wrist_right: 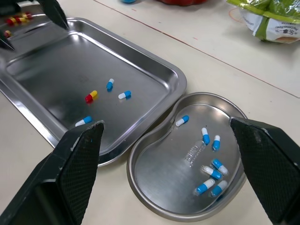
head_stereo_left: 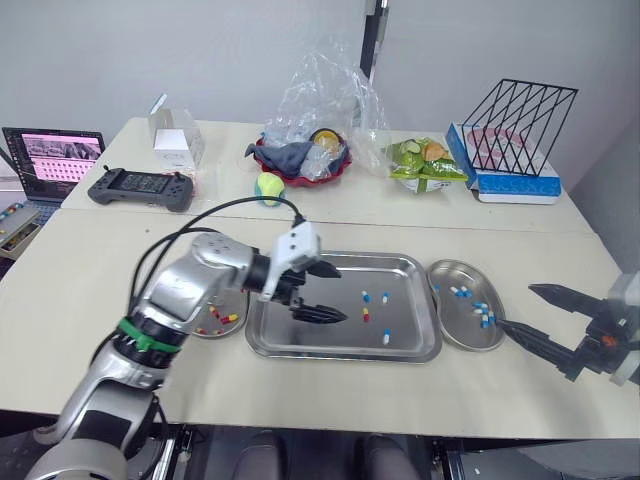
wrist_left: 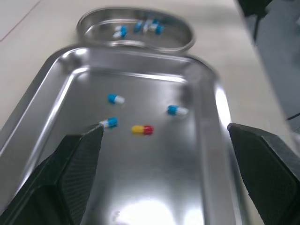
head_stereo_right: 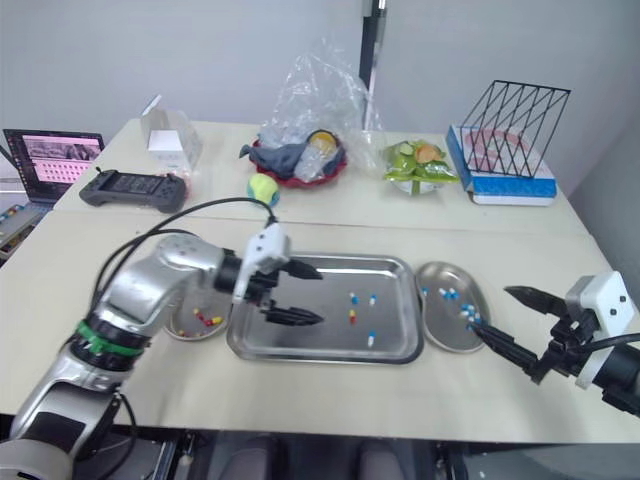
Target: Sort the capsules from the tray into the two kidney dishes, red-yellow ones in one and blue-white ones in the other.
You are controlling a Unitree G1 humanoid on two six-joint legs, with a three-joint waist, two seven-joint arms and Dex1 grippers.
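The left tool (head_stereo_left: 340, 293) is held spread wide over the shiny metal tray (head_stereo_left: 410, 322); the right tool (head_stereo_left: 518, 307) is spread too.

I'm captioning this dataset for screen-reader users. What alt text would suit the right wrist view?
The open right gripper faces a steel kidney dish holding blue-white capsules, beside a steel tray with one red-yellow capsule and three blue-white ones.

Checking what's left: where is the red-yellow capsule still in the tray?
In the left eye view, the red-yellow capsule lies near the middle of the tray, right of the left gripper, among three blue-white capsules.
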